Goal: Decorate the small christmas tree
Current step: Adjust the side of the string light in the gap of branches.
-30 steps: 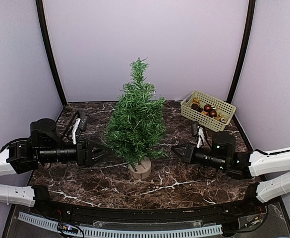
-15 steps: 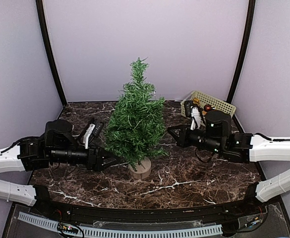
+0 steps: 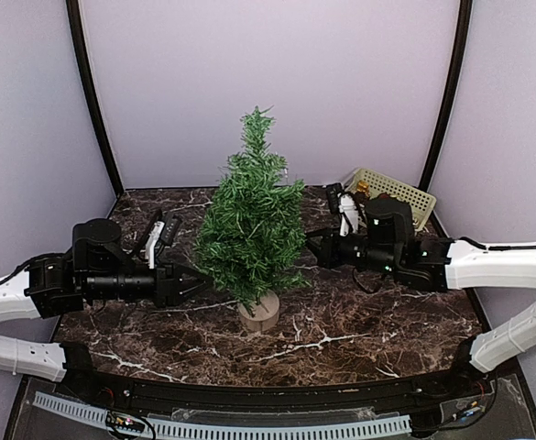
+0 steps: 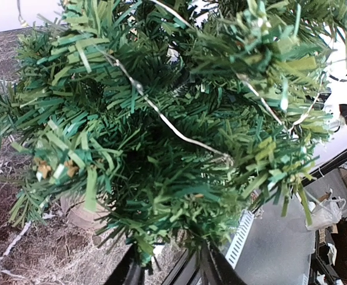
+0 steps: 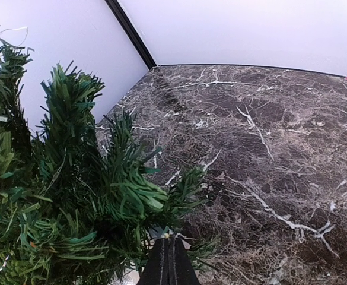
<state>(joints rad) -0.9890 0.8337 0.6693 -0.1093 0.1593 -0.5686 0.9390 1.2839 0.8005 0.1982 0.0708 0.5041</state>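
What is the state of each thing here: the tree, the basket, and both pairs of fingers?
small christmas tree: upright on its round stump base.
basket: upright at the far right, partly hidden behind the right arm.
left fingers: a little apart, needles between them; grip unclear.
right fingers: shut together at the tree's branches, nothing visible between them.

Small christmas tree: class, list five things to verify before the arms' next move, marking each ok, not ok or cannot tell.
1. The small christmas tree stands upright on its stump base: ok.
2. The left claw is at the lower branches with needles between its fingers; firm grip: cannot tell.
3. The right claw is shut at the branch tips: ok.
4. Something held in the right claw: cannot tell, nothing shows.
5. The basket sits upright behind the right claw: ok.
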